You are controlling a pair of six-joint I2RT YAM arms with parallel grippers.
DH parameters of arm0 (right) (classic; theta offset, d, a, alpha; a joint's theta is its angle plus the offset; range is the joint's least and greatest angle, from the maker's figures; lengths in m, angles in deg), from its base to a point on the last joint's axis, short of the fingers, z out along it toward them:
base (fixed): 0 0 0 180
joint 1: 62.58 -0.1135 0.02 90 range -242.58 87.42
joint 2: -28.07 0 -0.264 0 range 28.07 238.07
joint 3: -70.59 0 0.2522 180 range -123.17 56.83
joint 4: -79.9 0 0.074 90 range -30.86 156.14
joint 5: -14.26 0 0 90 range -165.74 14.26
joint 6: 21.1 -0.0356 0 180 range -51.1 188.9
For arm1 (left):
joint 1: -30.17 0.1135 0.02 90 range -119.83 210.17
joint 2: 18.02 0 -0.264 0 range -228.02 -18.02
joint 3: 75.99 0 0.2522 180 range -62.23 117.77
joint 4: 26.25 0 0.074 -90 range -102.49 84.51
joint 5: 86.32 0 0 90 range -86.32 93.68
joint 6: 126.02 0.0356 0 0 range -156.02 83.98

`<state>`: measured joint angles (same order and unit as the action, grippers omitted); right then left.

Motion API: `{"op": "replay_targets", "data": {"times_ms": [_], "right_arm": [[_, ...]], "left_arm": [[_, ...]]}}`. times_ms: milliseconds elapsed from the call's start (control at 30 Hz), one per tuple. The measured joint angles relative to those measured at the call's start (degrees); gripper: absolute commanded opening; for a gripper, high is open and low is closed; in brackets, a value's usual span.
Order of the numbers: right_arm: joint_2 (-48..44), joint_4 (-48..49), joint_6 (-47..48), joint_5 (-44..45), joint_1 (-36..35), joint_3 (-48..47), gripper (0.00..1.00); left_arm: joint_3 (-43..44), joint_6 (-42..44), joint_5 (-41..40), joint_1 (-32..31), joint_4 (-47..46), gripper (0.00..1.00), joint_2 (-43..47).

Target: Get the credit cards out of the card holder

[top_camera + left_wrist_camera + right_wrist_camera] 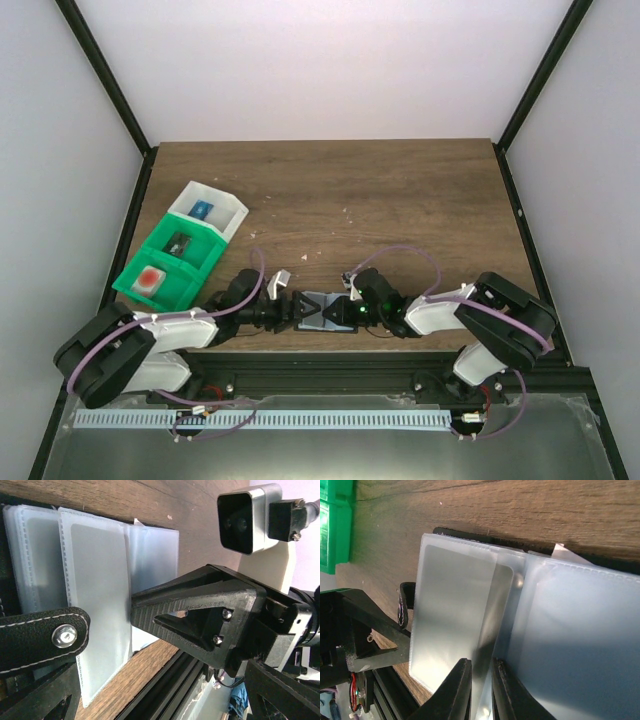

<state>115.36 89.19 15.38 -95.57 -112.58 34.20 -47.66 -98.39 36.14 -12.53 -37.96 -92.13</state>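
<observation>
The card holder (322,307) lies open near the table's front edge, between my two grippers. Its grey-blue pocket panels fill the left wrist view (95,580) and the right wrist view (570,630); its black strap (45,637) with a snap crosses one panel. My right gripper (481,672) is slightly open at the fold between the panels. That gripper also shows in the top view (347,310) and the left wrist view (200,610). My left gripper (292,308) is at the holder's left end, its jaws wide apart (162,680). No reddish card shows on the holder.
A green bin (165,265) and a white bin (207,210) stand at the left of the table, small items inside. The green bin's edge shows in the right wrist view (335,525). A black rail (330,375) runs along the table's front edge.
</observation>
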Motion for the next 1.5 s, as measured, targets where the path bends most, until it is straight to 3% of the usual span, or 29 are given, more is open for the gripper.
{"op": "replay_targets", "data": {"times_ms": [767, 1233, 1500], "right_arm": [[0.6, 1.0, -0.2, -0.4, 0.0, 0.0, 0.14], [0.3, 1.9, -0.6, -0.7, 0.0, 0.7, 0.14], [-4.4, 0.6, -0.6, 0.1, -0.1, 3.0, 0.14]], "left_arm": [[1.9, -0.7, -0.2, -1.7, 1.5, 0.9, 3.2], [5.2, -1.9, -1.1, -5.4, 0.0, 0.89, -0.8], [5.9, -2.1, -1.8, -6.3, -1.1, 0.89, -2.2]]}}
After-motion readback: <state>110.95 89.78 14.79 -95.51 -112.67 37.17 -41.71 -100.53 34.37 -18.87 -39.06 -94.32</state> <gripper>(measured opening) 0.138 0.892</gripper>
